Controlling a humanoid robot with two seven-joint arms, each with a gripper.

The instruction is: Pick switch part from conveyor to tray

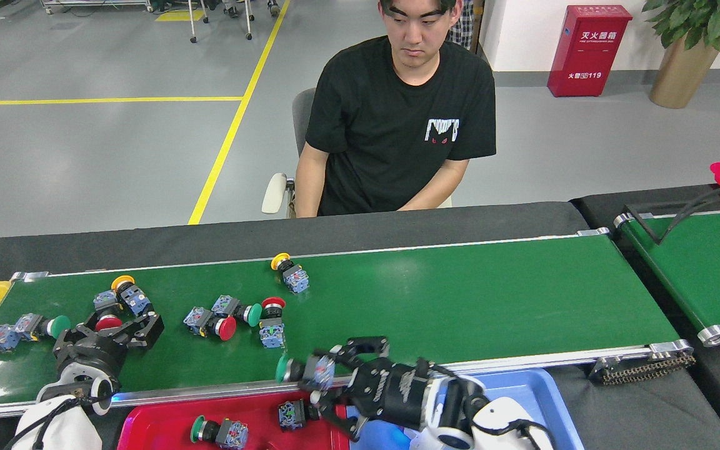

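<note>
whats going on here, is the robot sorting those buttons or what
The right gripper holds a green-capped switch over the near rail of the conveyor, beside the red tray, which already has two switches in it. The left gripper sits at a red-capped switch on the belt; whether it grips it is unclear. A person sits watching behind the belt.

My left gripper (124,330) has black angular fingers on a black drum-shaped wrist with a silver ring, behind it a white shell crossed by a thin black cable. My right gripper (329,384) is built the same: black linkages, white-ringed joint, white forearm cover.
</note>
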